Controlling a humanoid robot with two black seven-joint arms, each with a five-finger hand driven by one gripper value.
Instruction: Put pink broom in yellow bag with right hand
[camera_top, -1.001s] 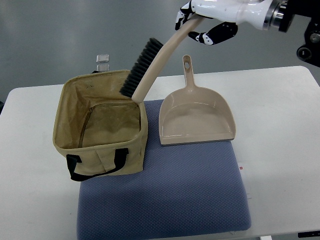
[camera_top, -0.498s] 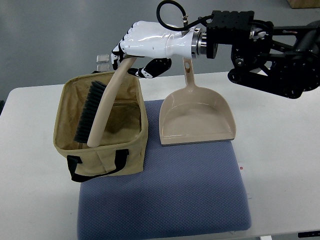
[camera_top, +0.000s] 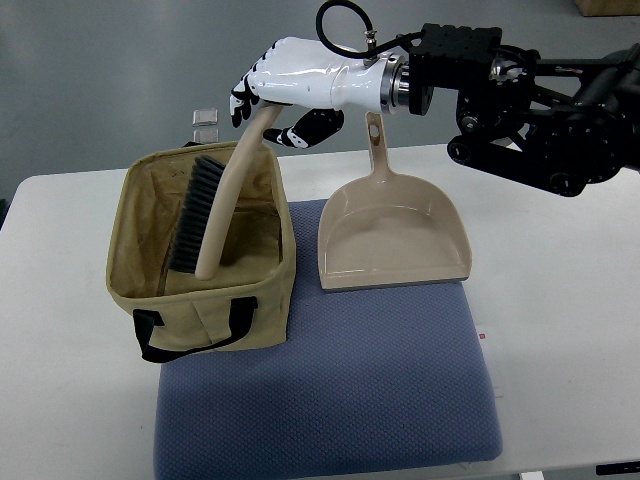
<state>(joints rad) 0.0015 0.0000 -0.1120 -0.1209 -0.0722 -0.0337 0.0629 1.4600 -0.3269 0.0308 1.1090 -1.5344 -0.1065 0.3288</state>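
Bright even overhead light, soft shadows, sharp focus, no glare

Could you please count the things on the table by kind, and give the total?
Bags: 1, the yellow bag
Brooms: 1, the broom, its head inside the bag, handle at the right robot hand
Dustpans: 1, the dustpan
Mats: 1, the blue mat
Small clear items behind the bag: 1
Total: 5
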